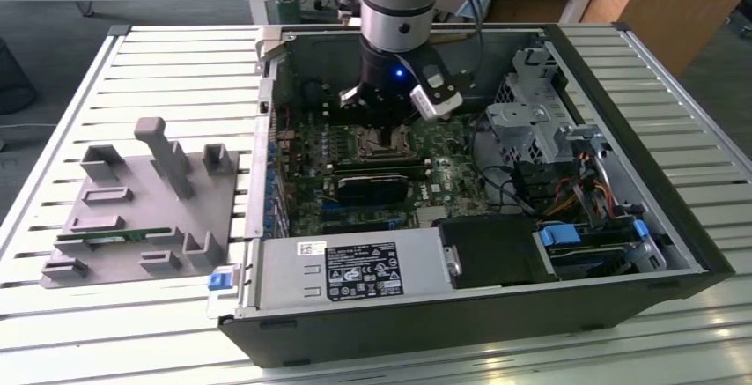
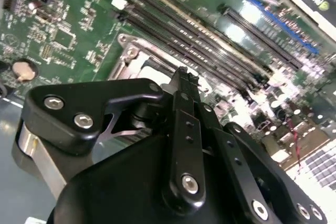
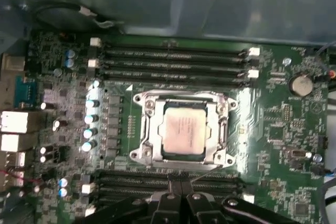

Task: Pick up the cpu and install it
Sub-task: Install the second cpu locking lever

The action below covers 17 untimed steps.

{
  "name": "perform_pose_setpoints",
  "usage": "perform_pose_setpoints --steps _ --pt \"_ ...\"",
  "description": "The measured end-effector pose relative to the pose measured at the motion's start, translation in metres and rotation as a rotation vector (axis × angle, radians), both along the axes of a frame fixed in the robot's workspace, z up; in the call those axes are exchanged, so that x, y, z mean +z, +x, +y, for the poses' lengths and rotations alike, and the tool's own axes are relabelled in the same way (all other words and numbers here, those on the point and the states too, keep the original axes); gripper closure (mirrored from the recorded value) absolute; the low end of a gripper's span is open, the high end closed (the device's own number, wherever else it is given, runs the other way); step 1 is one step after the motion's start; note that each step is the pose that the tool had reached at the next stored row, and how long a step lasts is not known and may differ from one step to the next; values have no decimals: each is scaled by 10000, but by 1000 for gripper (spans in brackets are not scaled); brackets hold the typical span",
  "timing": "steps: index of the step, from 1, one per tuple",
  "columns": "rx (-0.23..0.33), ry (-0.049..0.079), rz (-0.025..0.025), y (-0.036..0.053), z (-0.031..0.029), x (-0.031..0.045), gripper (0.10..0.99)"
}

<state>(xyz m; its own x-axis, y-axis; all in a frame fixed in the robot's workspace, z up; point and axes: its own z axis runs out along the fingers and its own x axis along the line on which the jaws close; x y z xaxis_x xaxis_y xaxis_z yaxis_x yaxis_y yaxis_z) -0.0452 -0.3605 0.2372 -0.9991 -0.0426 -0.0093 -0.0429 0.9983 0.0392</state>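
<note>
The cpu [image 3: 184, 131], a flat square chip with a silver-grey top, lies flat inside the metal socket frame [image 3: 144, 129] on the green motherboard. In the first wrist view my gripper [image 3: 182, 186] is just off the socket's edge, over the memory slots, apart from the chip. Its two black fingers are pressed together with nothing between them. In the second wrist view the gripper [image 2: 182, 75] tip hangs close above the socket frame [image 2: 131, 51]. In the exterior view the gripper [image 1: 382, 125] hovers inside the open computer case, over the socket [image 1: 379, 144].
Memory slots [image 3: 173, 61] run along both sides of the socket. The case holds a power supply [image 1: 352, 270], a graphics card [image 1: 376, 182], a drive cage [image 1: 529, 121] and cables. A grey holder block [image 1: 141, 218] with a green memory stick [image 1: 112, 237] sits on the slatted table at the exterior view's left.
</note>
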Motion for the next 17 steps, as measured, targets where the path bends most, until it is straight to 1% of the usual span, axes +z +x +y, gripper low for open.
perform_pose_setpoints --steps 2,5,8,10,15,16,17 --pt "0 -1 0 -28 -32 -6 980" --pt "1 -1 0 -80 -59 -19 980" --pt "0 -1 0 -115 -63 -51 980" --pt "0 -1 0 -131 -63 -87 980" --pt "0 -1 4 -137 -63 -177 980" --pt "0 12 5 -139 -63 -189 980" --pt "0 74 5 -140 -66 -192 980"
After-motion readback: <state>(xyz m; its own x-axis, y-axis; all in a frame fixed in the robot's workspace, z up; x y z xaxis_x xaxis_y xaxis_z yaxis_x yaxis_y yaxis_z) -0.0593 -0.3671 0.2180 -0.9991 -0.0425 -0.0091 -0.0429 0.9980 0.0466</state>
